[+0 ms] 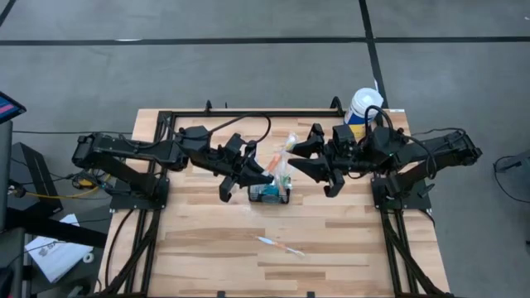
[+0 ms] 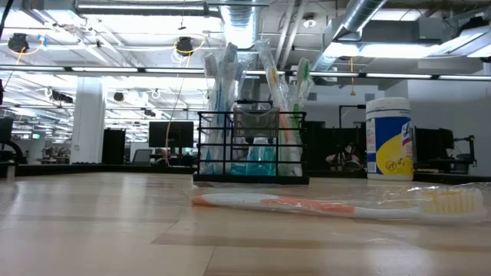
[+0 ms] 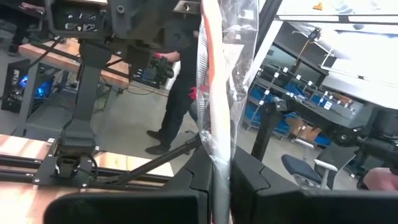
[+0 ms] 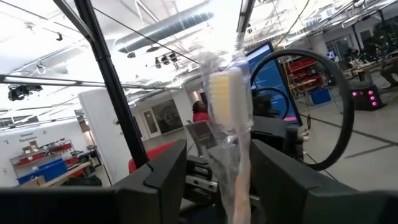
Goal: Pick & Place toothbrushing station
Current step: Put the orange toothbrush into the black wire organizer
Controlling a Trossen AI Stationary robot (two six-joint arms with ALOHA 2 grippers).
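Two arms meet over the caddy [image 1: 270, 194], the black mesh station standing mid-desk directly beneath both sets of jaws. The left gripper [image 3: 214, 180] is clenched on a wrapped brush [image 3: 214, 93] that rises straight up between its jaws. The right gripper [image 4: 214, 180] has its jaws parted, with the head end of the same wrapped brush [image 4: 230, 106] standing between them; whether they touch it is not clear.

The step in hand looks like loading brushes into the caddy, which already holds several upright. The right jaws appear to be taking over this brush; next they would need to close on it without dragging the wrapper. The left jaws must then release the brush to the right jaws.

One more wrapped brush, orange [image 1: 280, 245], lies on the desk [image 1: 207, 248] well apart from both jaws, nearer the front edge. A white tub [image 1: 361, 105] stands behind the right arm. The desk is pale wood planking. Beyond it is an open workshop with ceiling ducts, monitors and racks; a person [image 3: 180, 81] stands on the floor.
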